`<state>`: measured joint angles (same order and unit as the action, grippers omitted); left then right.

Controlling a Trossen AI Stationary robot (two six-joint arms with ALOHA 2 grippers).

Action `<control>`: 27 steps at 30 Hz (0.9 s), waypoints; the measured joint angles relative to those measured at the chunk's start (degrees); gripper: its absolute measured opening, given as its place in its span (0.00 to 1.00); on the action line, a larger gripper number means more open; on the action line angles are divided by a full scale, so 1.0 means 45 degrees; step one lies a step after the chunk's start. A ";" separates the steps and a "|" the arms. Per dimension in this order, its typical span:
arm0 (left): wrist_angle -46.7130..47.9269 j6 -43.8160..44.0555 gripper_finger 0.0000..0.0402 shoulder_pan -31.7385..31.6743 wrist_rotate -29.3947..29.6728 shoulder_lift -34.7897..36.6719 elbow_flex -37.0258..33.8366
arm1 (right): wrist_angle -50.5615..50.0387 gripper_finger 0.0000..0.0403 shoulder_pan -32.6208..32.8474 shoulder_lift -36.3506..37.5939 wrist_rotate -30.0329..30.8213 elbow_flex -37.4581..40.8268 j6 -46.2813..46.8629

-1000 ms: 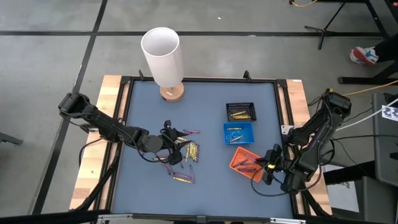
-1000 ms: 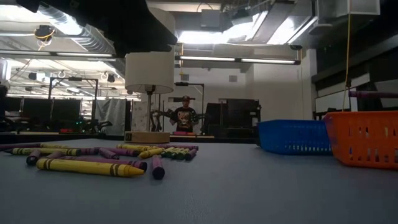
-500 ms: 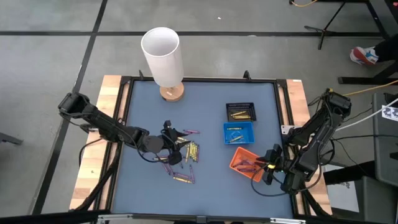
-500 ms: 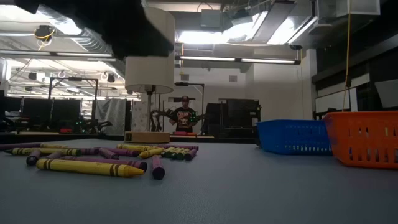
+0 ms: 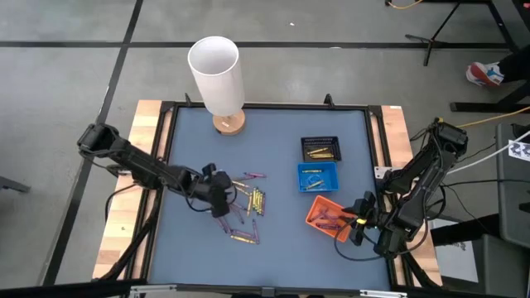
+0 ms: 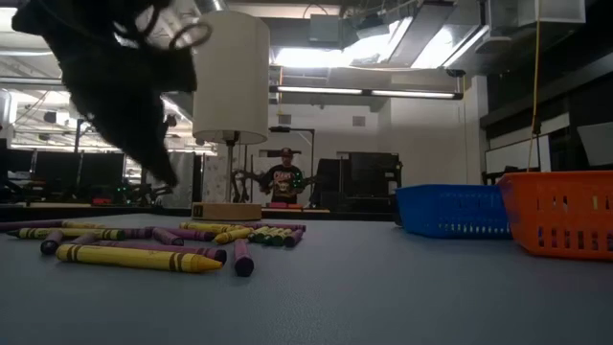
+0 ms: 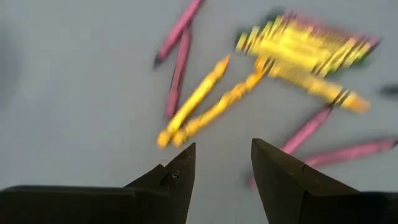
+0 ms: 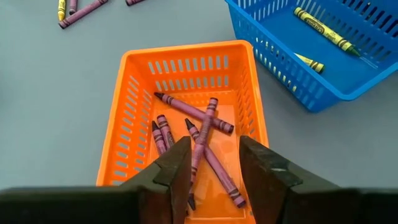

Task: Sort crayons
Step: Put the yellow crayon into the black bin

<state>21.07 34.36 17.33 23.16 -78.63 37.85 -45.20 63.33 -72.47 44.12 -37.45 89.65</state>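
I am looking at the thin yellow and purple wax crayons (image 5: 245,206) lying loose in a scatter on the grey-blue table mat (image 5: 273,141), left of centre, with more already in the trays: purple ones crossed in the orange slotted plastic tray (image 8: 128,106), yellow ones in the blue slotted plastic tray (image 8: 281,62), and yellow ones also in the black tray (image 5: 320,149) farther back. I am holding the left gripper (image 7: 222,165) over the scatter, jaws apart and empty; two yellow crayons lie side by side just ahead of it, long axes slanting across the gap, tips converging. For a clean pick I judge I should turn the wrist so the fingers straddle one stick across its length, away from its neighbour. I am keeping the right gripper (image 8: 213,158) above the orange tray, jaws parted with nothing between them, the purple sticks below pointing several ways.
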 joint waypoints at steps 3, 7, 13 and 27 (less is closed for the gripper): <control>0.0854 -0.0036 0.35 -0.0450 -0.0999 0.0000 -0.0004 | -0.0018 0.33 0.0000 0.0000 0.0000 0.0000 0.0000; 0.1881 -0.0447 0.35 -0.1121 -0.2408 0.0000 0.0000 | -0.0026 0.33 0.0000 0.0000 0.0000 0.0000 0.0000; 0.3205 -0.1125 0.35 -0.1882 -0.3655 0.0000 0.0000 | -0.0041 0.33 0.0000 0.0000 0.0000 0.0000 0.0000; 0.4307 -0.3181 0.35 -0.2061 -0.4742 0.0000 -0.0003 | -0.0033 0.33 0.0005 -0.0005 -0.0004 0.0000 -0.0005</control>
<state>40.45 20.04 8.05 1.82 -78.63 37.83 -45.35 63.35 -72.49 44.10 -37.45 89.62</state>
